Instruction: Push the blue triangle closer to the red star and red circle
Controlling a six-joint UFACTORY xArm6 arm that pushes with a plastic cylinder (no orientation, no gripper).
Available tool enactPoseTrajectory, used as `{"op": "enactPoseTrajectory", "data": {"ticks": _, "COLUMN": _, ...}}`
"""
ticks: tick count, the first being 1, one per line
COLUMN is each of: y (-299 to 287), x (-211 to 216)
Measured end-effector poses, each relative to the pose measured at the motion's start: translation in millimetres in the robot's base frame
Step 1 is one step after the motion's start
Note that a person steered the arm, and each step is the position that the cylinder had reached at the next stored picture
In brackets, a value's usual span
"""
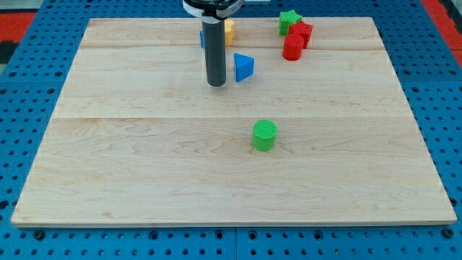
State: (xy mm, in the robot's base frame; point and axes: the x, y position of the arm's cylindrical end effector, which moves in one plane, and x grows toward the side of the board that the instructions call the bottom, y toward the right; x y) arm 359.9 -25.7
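The tip (216,84) stands just left of the blue triangle (243,67). Between the triangle and the red circle (293,48) and red star (301,32), up-right of the tip, the board (144,166) is open. A green cylinder (264,135) stands well below-right, off that lane.

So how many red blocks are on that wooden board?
2, touching, near the view's top right: red star block and red circle block just below-left. More may hide behind the dark rod.

rod upright, my tip (216,84) down on board
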Motion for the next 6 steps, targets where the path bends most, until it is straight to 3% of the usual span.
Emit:
{"op": "enactPoseTrajectory", "data": {"ticks": 1, "y": 26.5, "x": -0.1}}
{"op": "enactPoseTrajectory", "data": {"ticks": 2, "y": 53.5, "x": -38.0}}
{"op": "enactPoseTrajectory", "data": {"ticks": 6, "y": 49.3, "x": -96.7}}
